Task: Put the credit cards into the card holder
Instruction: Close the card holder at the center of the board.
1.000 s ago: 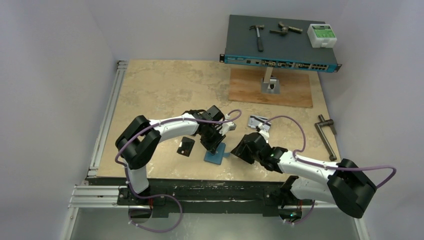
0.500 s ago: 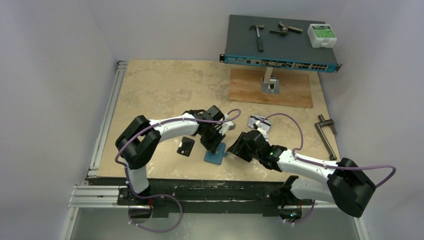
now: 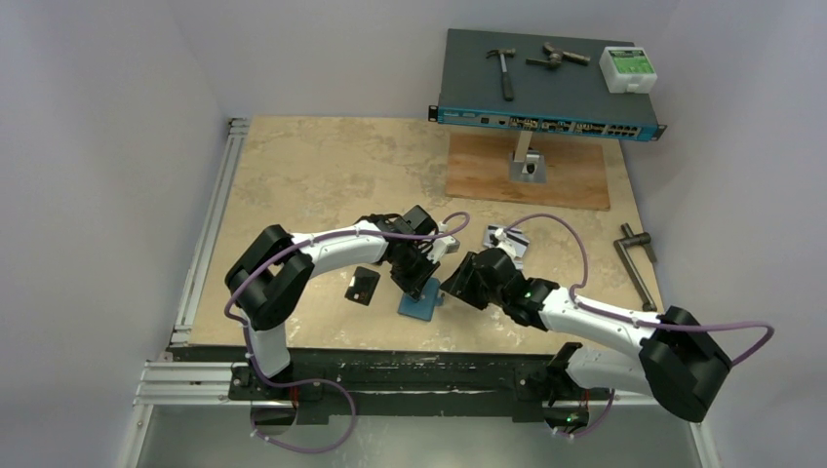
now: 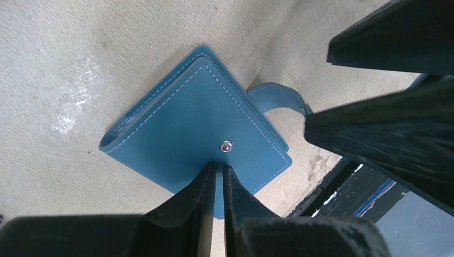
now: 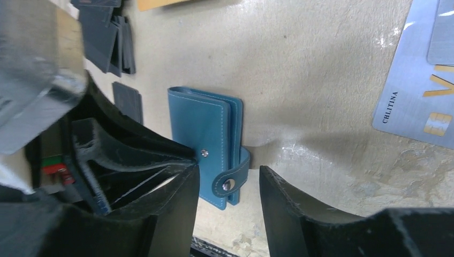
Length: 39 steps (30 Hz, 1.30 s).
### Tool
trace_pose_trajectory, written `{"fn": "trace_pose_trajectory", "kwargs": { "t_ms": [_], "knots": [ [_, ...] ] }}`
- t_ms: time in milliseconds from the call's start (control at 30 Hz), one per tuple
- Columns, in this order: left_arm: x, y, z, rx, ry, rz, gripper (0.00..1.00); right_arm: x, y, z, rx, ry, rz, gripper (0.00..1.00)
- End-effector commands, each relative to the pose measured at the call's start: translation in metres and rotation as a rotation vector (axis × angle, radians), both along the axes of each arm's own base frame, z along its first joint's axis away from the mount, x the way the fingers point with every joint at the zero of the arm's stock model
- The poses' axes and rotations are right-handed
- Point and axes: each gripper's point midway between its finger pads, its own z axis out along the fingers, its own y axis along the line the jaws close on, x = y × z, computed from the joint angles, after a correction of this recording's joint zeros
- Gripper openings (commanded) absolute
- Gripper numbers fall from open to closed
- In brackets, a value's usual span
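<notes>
The teal-blue card holder [image 3: 421, 305] lies folded on the table near its front edge, with its snap tab [image 5: 231, 182] undone and curling out at one side. My left gripper [image 3: 426, 283] is shut, and its tips [image 4: 218, 167] press down on the holder's cover [image 4: 198, 123] beside the snap stud. My right gripper [image 3: 451, 288] is open and its fingers straddle the tab end of the holder [image 5: 201, 126] without touching it. Black cards [image 3: 364, 286] lie left of the holder and also show in the right wrist view [image 5: 115, 40]. Silver-white cards [image 3: 507, 239] lie behind the right gripper and show in its wrist view [image 5: 417, 101]. An orange card edge [image 5: 160, 4] shows at the top of that view.
A network switch [image 3: 546, 93] on a stand over a wooden board [image 3: 527, 171] stands at the back right, carrying hammers and a white-and-green box. A metal crank tool [image 3: 636, 263] lies at the right edge. The table's front edge and rail are just below the holder.
My right gripper has moved left and forward up to the holder's tab side. The left gripper and the holder have not moved.
</notes>
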Motion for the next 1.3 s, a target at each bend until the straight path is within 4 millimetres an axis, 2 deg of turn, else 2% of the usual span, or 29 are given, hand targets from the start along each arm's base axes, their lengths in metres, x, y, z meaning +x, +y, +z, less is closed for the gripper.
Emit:
{"fn": "trace_pose_trajectory", "kwargs": {
  "t_ms": [0,233,367,500,633,700,800,967,1267],
  "knots": [
    [0.012,0.000,-0.020,0.019,-0.048,0.028,0.11,0.006,0.015,0.008,0.009,-0.001,0.042,0.43],
    [0.014,-0.003,-0.013,-0.016,-0.056,0.036,0.11,0.006,0.020,0.008,-0.039,0.006,0.066,0.41],
    [0.015,-0.006,-0.004,-0.046,-0.068,0.038,0.11,0.001,0.013,-0.002,-0.070,0.035,0.055,0.27],
    [0.019,-0.006,0.002,-0.058,-0.084,0.043,0.11,-0.004,0.005,-0.011,-0.104,0.062,0.052,0.20],
    [0.020,-0.005,0.004,-0.055,-0.084,0.043,0.11,-0.007,0.002,-0.016,-0.138,0.083,0.060,0.18],
    [0.023,-0.005,0.008,-0.056,-0.098,0.044,0.11,-0.006,0.001,-0.014,-0.151,0.082,0.065,0.21],
    [0.030,-0.004,0.022,-0.070,-0.135,0.050,0.11,-0.003,-0.001,-0.008,-0.161,0.069,0.056,0.23],
    [0.044,0.003,0.056,-0.102,-0.194,0.076,0.11,-0.004,-0.003,-0.009,-0.188,0.083,0.057,0.22],
    [0.078,0.042,0.120,-0.103,-0.366,0.107,0.12,-0.006,0.000,-0.015,-0.194,0.107,0.079,0.13]
  ]
}}
